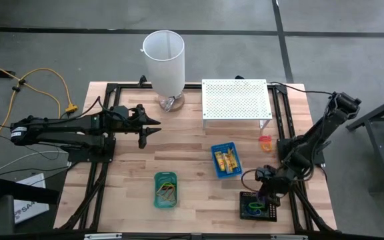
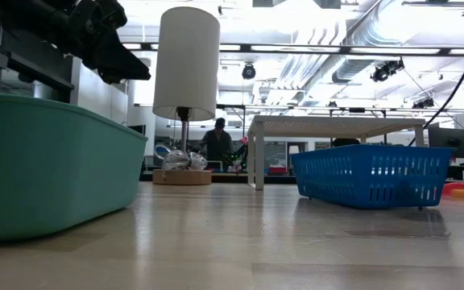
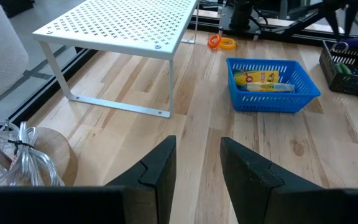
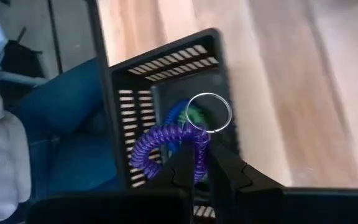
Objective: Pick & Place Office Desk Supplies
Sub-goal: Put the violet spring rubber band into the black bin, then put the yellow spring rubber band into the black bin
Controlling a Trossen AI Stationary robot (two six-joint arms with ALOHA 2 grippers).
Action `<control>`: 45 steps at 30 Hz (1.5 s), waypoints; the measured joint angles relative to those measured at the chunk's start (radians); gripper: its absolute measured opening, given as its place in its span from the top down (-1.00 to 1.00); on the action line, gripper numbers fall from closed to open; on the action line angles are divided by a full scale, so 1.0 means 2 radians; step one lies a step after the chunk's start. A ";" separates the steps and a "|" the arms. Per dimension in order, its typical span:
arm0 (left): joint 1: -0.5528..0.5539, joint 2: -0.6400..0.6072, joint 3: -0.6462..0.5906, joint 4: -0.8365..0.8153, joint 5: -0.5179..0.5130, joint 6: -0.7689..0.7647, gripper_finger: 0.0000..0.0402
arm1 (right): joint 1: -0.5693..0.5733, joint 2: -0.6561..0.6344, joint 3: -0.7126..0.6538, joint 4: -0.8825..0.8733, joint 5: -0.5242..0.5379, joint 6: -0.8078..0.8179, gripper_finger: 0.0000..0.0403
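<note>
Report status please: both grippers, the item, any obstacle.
Right gripper shut on purple coil, above black tray. Left gripper open, empty, waiting near white lamp. No obstacle seen.

Bare wood lies open at the table [image 1: 132, 173] centre, with the left arm along its 9 o'clock side. The white rack [image 1: 236, 100] and lamp [image 1: 164, 60] block 12 o'clock. The blue tray [image 1: 226, 161] sits just right of centre, the green tray [image 1: 166, 189] at 6, the black tray [image 1: 259, 205] at 5 under the right gripper [image 1: 265, 193].
</note>
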 joint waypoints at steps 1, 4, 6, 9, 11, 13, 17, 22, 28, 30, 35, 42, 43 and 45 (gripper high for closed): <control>0.000 0.000 0.000 0.000 0.000 0.000 0.41 | 0.004 0.006 0.000 0.011 0.000 0.000 0.92; 0.000 0.000 0.000 0.000 0.000 0.000 0.41 | 0.016 0.026 0.000 0.044 -0.005 -0.008 0.92; 0.000 0.000 0.000 0.000 0.000 0.000 0.41 | 0.022 0.040 0.000 0.065 -0.011 -0.013 0.92; 0.000 0.000 0.000 0.000 0.000 0.000 0.41 | 0.029 0.061 0.000 0.083 -0.012 -0.013 0.92; 0.000 0.000 0.000 0.000 0.000 0.000 0.41 | 0.033 0.072 0.000 0.089 -0.012 -0.013 0.92; 0.000 0.000 0.000 0.000 0.000 0.000 0.41 | 0.033 0.083 0.000 0.088 -0.012 -0.013 0.92; 0.000 0.000 0.000 0.000 0.000 0.000 0.41 | 0.033 0.094 0.000 0.088 -0.011 -0.013 0.92; 0.000 0.000 0.000 0.000 0.000 0.000 0.41 | 0.033 0.094 0.000 0.088 -0.011 -0.013 0.92; 0.000 0.000 0.000 0.000 0.000 0.000 0.41 | 0.033 0.094 0.000 0.089 -0.011 -0.013 0.92; 0.000 0.000 0.000 0.000 0.000 0.000 0.41 | 0.033 0.094 0.000 0.089 -0.011 -0.013 0.91; 0.000 0.000 0.000 0.000 0.000 0.000 0.41 | 0.033 0.094 0.000 0.089 -0.011 -0.013 0.81; 0.000 0.000 0.000 0.000 0.000 0.000 0.41 | 0.033 0.094 0.000 0.089 -0.009 -0.013 0.68; 0.000 0.000 0.000 0.000 0.000 0.000 0.41 | 0.033 0.094 0.000 0.089 -0.009 -0.013 0.67; 0.000 0.000 0.000 0.000 0.000 0.000 0.41 | 0.033 0.094 0.000 0.089 -0.009 -0.013 0.67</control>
